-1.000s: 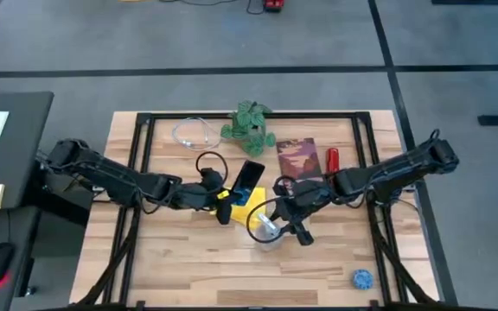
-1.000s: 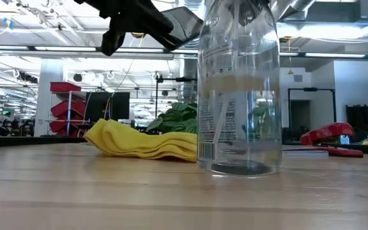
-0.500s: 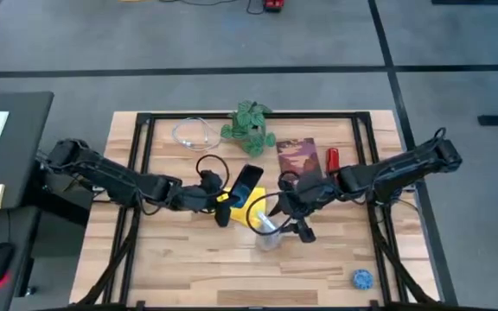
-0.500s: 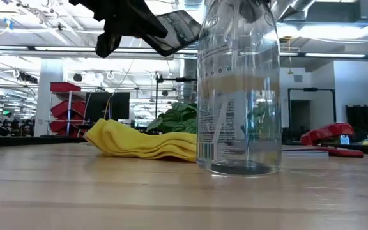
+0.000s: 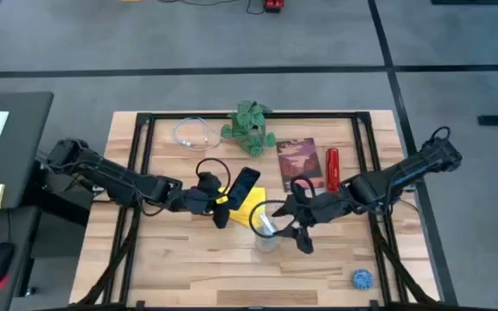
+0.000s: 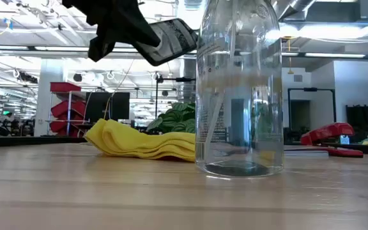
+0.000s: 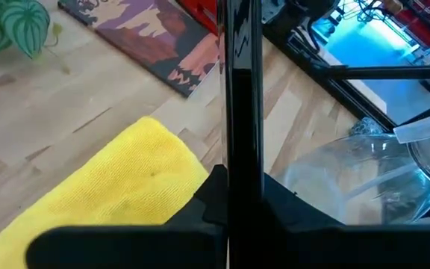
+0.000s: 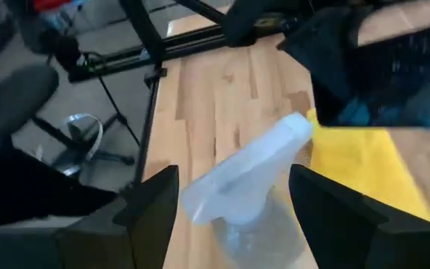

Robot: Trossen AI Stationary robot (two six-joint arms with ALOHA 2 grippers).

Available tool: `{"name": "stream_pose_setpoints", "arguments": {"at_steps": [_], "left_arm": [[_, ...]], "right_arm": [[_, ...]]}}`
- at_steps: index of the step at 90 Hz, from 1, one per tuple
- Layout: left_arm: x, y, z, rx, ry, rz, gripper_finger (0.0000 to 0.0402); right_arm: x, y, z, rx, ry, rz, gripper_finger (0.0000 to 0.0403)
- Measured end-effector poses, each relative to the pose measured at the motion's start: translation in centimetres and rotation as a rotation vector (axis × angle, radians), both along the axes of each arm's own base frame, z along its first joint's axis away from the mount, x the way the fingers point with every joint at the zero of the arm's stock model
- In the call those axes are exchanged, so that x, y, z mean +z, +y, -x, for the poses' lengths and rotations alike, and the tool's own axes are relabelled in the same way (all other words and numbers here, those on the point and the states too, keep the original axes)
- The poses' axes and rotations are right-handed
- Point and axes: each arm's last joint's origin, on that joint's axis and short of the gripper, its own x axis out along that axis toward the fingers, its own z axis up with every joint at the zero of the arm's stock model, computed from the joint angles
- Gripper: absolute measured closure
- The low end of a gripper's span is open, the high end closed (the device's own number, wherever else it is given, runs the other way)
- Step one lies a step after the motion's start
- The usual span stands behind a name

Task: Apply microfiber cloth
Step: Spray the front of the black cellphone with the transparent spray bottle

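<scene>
The yellow microfiber cloth (image 5: pixel 251 208) lies bunched on the table's middle, also in the low view (image 6: pixel 140 143). My left gripper (image 5: pixel 220 205) is shut on a black phone (image 5: pixel 245 183) and holds it above the cloth. A clear spray bottle (image 5: pixel 266 230) stands upright just near of the cloth. My right gripper (image 8: pixel 234 178) is open. Its fingers (image 8: pixel 152 213) stand wide apart on either side of the bottle's white spray head (image 8: pixel 254 173), and no touch shows. My left gripper pinches the phone between its two fingers at the end nearest the arm (image 7: pixel 239 178). It comes at the phone from the table's left, roughly level. The phone (image 6: pixel 171 41) is lifted clear and tilted, and hangs in the air over the cloth (image 7: pixel 118 196).
A potted plant (image 5: pixel 249 126) and a coiled cable (image 5: pixel 194 134) sit at the far edge. A picture book (image 5: pixel 297 160) and a red object (image 5: pixel 333 161) lie to the far right of the cloth. A small blue ball (image 5: pixel 363 278) rests near the front right corner.
My left gripper has drawn the phone slightly toward the table's left and tipped it, and the phone stays clear of the cloth. My right arm has shifted a little toward the near right. The spray bottle has turned about where it stands.
</scene>
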Motion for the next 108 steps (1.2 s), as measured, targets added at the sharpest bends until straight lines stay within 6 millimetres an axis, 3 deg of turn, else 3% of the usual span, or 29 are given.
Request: {"name": "stream_pose_setpoints", "arguments": {"at_steps": [17, 35, 61, 76, 108], "left_arm": [[0.0, 0.0, 0.0, 0.000, 0.001, 0.000, 0.0395], [-0.2, -0.1, 0.1, -0.020, 0.021, 0.012, 0.0395], [-0.2, -0.2, 0.1, -0.050, 0.028, 0.030, 0.0395], [-0.2, -0.4, 0.1, -0.079, 0.034, 0.047, 0.0395], [-3.1, -0.1, 1.2, -0.025, 0.083, 0.057, 0.0395]], "right_arm": [[-0.5, 0.2, -0.6, -0.032, 0.001, -0.003, 0.0165], [-1.4, 1.0, -2.5, -0.071, 0.034, 0.011, 0.0171], [-2.5, 1.6, -4.5, -0.122, 0.173, 0.032, 0.0224], [-1.3, 1.2, -3.6, -0.142, 0.250, 0.081, 0.0319], [1.0, -1.9, 1.8, -0.203, 0.442, 0.204, 0.0320]]}}
